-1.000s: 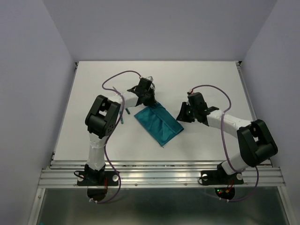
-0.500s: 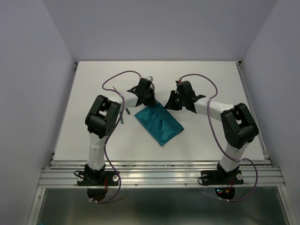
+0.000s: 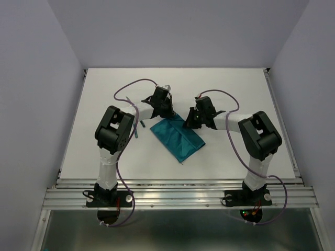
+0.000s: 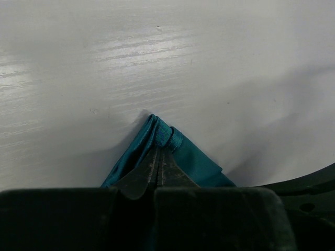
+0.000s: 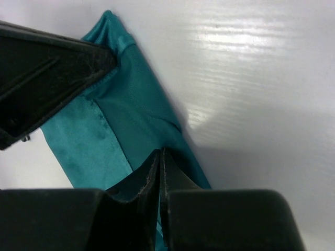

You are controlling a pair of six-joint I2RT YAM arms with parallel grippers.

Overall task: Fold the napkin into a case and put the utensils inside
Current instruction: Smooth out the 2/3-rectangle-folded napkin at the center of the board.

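utensils (image 3: 137, 128) mostly hidden behind left arm (image 3: 112, 130), napkin (image 3: 178, 137) far corner covered by left end effector (image 3: 168, 113)

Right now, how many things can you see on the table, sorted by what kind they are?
Robot hands: 2, the left hand and the right hand, each closed against the cloth
Teal napkin: 1
Slim teal utensil handles: 2 showing beside the left arm; more may be hidden
Total: 5

we see plain teal-green napkin (image 3: 178, 137), satin sheen on one fold, white table (image 3: 235, 89) with faint grain, purple cables (image 3: 131, 82), pale lavender walls (image 3: 31, 78)
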